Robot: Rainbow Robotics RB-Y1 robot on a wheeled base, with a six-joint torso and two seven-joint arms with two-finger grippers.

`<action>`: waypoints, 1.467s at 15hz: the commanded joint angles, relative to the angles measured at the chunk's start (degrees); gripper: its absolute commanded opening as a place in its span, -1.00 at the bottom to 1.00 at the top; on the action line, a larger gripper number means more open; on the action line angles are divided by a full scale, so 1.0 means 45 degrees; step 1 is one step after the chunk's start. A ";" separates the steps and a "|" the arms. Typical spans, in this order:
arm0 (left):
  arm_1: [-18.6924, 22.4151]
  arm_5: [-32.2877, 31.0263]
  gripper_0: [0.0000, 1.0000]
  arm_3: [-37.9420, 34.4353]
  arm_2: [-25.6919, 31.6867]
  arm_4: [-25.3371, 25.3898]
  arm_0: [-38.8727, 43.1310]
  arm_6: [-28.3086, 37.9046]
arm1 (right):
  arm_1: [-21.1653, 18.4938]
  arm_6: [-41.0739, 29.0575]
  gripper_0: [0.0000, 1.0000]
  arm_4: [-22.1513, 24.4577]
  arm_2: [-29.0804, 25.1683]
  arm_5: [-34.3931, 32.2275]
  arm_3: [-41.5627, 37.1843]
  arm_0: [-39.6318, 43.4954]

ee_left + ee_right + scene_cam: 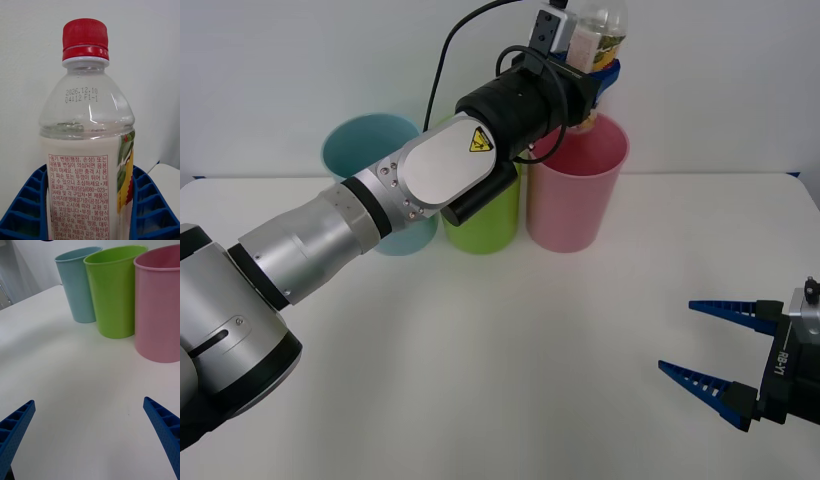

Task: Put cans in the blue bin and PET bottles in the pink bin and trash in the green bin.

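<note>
From the front I see my left gripper [598, 75] clamping the small clear plastic bottle [598, 35] upright above the tall pink plastic bin [575, 185], right gripper [715, 350] spread low, right wrist facing light-blue bin [78, 283], lime-green bin [114, 288], left wrist on red screw cap [85, 38], white-yellow label [80, 191] between blue ribbed fingers [24, 206].

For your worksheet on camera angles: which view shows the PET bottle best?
The left wrist view: the PET bottle stands close up, red cap and label plain, between the left claw's fingers. The front view catches its body above the pink bin.
</note>
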 commanded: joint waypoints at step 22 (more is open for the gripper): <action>0.6350 -0.4316 1.00 -0.6526 0.0019 0.6433 0.2031 -0.2420 | 0.0000 0.0000 1.00 0.0000 0.0000 0.0000 0.0000 0.0000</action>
